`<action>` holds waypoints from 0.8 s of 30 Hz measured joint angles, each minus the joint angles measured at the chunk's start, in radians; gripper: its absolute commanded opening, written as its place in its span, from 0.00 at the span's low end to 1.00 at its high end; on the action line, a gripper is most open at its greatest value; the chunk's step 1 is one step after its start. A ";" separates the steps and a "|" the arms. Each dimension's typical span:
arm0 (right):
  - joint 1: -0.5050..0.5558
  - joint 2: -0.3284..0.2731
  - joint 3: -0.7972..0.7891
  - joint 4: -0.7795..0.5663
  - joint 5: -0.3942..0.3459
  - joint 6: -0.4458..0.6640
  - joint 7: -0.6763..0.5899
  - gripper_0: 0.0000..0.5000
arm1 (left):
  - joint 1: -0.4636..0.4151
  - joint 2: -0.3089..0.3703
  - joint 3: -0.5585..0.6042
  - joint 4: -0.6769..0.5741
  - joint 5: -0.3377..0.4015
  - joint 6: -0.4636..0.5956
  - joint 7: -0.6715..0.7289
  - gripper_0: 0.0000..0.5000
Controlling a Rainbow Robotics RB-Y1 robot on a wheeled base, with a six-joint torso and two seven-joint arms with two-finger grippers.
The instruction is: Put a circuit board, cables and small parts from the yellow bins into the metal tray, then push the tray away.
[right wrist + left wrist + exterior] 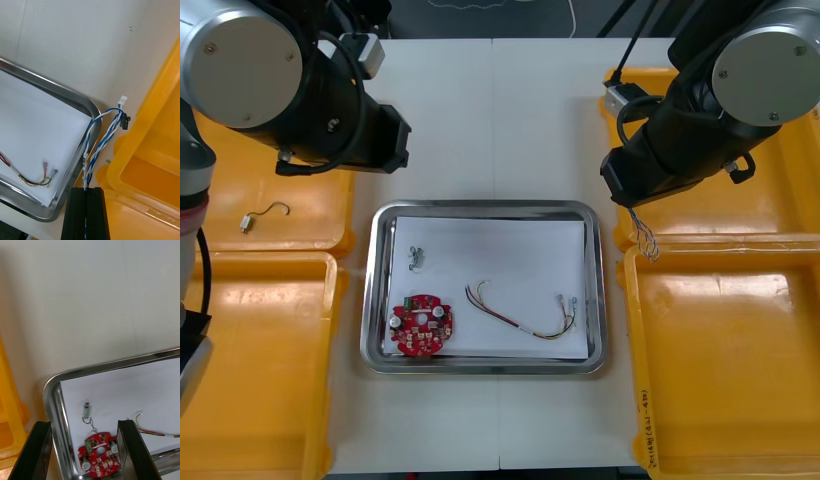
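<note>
The metal tray, white inside, sits mid-table. In it lie a round red circuit board, small metal parts and a red and yellow cable. My right gripper is shut on a twisted blue and white cable, which dangles just outside the tray's far right corner, over the bin's edge; the same cable hangs below the right arm. My left gripper is open above the tray's far left corner, with the board and a small part below it.
Two yellow bins flank the tray on the left and two on the right. A small wired part lies in the far left bin. Bare table stretches beyond the tray.
</note>
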 measured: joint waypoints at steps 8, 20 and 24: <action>-0.024 0.041 0.077 -0.043 0.071 0.000 0.031 0.00 | -0.033 0.118 0.055 0.064 0.095 0.000 0.003 1.00; -0.075 0.181 0.254 -0.045 0.282 -0.061 0.187 0.00 | -0.118 0.273 0.057 0.272 0.166 0.001 0.003 1.00; -0.091 0.202 0.311 -0.046 0.325 -0.069 0.220 0.00 | -0.122 0.309 0.057 0.319 0.169 0.001 0.003 1.00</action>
